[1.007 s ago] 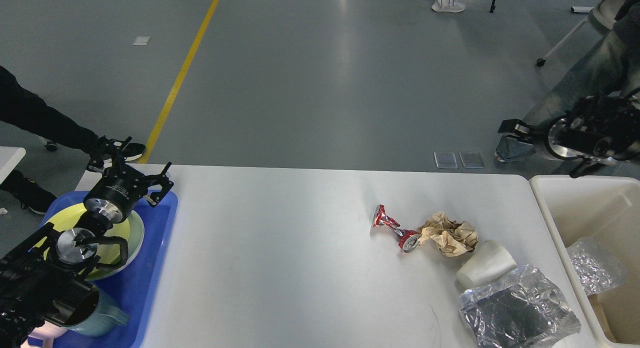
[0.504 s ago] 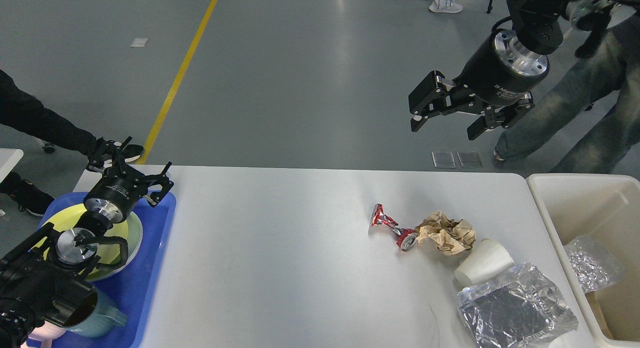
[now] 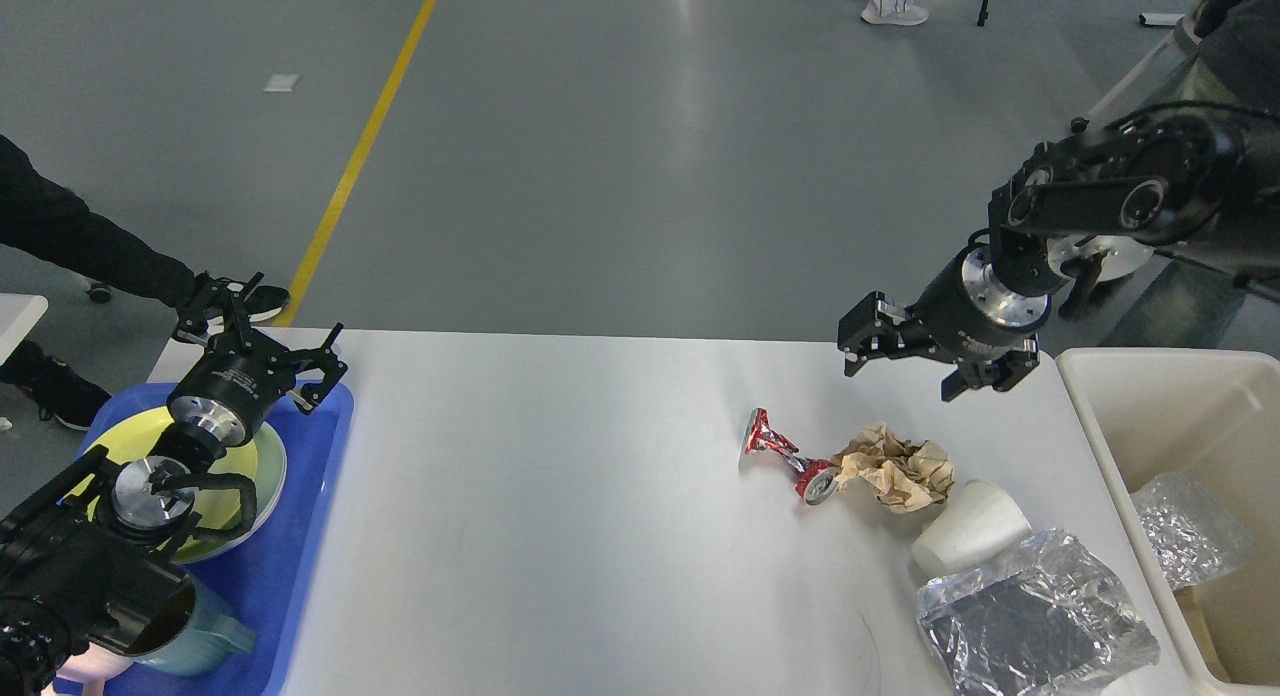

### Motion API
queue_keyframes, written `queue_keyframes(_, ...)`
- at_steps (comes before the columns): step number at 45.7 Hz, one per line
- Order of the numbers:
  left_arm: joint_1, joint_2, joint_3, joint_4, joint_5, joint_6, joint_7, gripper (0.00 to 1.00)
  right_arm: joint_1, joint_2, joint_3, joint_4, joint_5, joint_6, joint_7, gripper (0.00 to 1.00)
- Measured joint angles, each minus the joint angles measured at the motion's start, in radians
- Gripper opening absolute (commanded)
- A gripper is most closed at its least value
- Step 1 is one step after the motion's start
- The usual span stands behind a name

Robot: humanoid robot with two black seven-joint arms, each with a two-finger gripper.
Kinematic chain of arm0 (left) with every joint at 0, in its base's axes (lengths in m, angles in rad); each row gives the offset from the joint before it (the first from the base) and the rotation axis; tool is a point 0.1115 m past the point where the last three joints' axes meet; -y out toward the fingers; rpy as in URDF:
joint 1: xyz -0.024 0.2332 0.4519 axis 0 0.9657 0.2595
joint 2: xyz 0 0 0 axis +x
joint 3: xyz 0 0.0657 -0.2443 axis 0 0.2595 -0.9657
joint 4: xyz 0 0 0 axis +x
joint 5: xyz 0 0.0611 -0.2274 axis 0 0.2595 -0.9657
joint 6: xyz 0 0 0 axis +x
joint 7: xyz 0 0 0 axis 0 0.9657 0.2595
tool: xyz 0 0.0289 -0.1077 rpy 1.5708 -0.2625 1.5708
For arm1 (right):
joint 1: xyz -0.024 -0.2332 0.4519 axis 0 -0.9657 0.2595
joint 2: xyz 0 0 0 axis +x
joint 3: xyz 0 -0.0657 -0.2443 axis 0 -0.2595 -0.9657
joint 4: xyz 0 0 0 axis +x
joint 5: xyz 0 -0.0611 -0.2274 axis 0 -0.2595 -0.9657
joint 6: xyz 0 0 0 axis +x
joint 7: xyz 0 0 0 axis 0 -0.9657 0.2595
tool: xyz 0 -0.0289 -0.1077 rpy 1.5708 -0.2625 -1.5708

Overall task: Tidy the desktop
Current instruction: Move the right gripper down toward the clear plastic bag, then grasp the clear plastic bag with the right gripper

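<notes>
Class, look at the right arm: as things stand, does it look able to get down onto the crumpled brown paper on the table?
Probably yes. The right gripper hangs open just above and behind the crumpled brown paper, with nothing between them. The crushed red can and white cup touch the paper's sides, so a top approach looks clearest.

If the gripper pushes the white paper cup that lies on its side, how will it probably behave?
The white paper cup lies on its side on the desktop, so a push would probably roll it in a curve. It looks thin and empty, so likely light and easily crushed. It touches the crumpled brown paper, which may block it.

Factory hall — yellow floor line point(image 3: 362, 146)
</notes>
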Motion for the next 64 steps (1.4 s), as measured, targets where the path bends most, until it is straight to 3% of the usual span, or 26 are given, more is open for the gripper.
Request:
queue_keyframes(11,0.0,0.0,0.0,0.0,0.0,0.0,0.0,0.96,-0.256,-0.077,-0.013,-0.135,0.001,-0.087,-0.001,1.0)
queue_keyframes(19,0.0,0.0,0.0,0.0,0.0,0.0,0.0,0.96,-0.368,-0.181,0.0,-0.152,0.003,-0.159,0.0,1.0)
queue_keyframes(32,0.0,0.0,0.0,0.0,0.0,0.0,0.0,0.96,-0.449,-0.267,0.042,-0.154,0.003,-0.203,0.001,1.0)
queue_keyframes(49,0.0,-0.001,0.0,0.0,0.0,0.0,0.0,0.96,-0.519,-0.28,0.094,-0.159,0.0,-0.248,0.001,1.0)
queue_keyframes(64,0.0,0.0,0.0,0.0,0.0,0.0,0.0,0.96,-0.477,-0.357,0.079,-0.089,-0.01,-0.239,0.002,1.0)
